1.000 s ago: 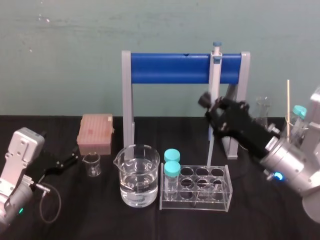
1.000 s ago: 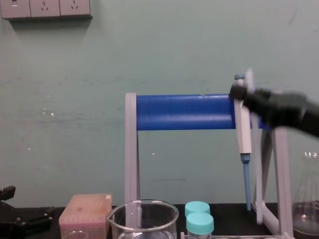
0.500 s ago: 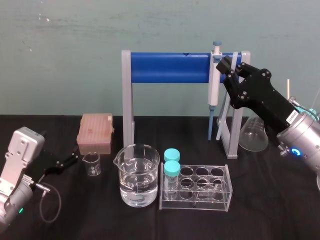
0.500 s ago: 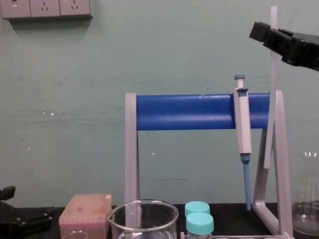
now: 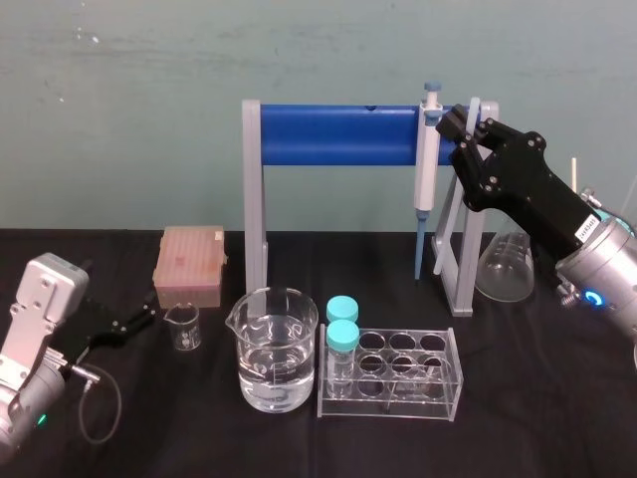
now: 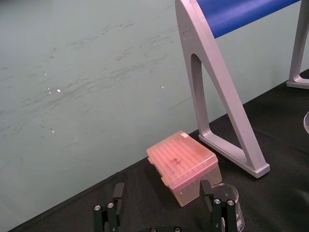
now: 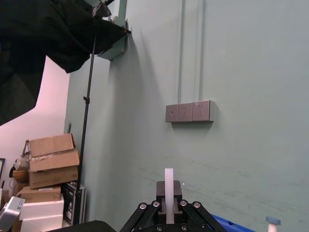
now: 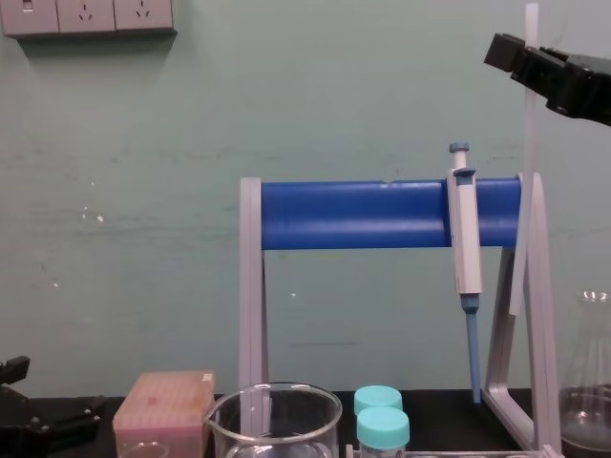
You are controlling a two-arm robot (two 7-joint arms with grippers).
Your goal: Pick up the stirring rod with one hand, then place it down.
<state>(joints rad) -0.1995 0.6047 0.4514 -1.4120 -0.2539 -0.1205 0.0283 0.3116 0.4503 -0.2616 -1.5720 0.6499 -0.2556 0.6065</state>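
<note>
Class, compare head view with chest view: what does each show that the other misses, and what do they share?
Head view, not chest: the tube rack with its empty wells, water in the large beaker, the right arm's silver wrist. Chest view, not head: the wall sockets. Both: the right pincer shut on the near-upright stirring rod beside the blue-barred stand, the hanging pipette, pink tip box, blue-capped tubes. The left pincer is parked, open, at the left of the table.

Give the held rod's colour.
The stirring rod in the right gripper is translucent white, best seen in the chest view; left gripper parked, open.
</note>
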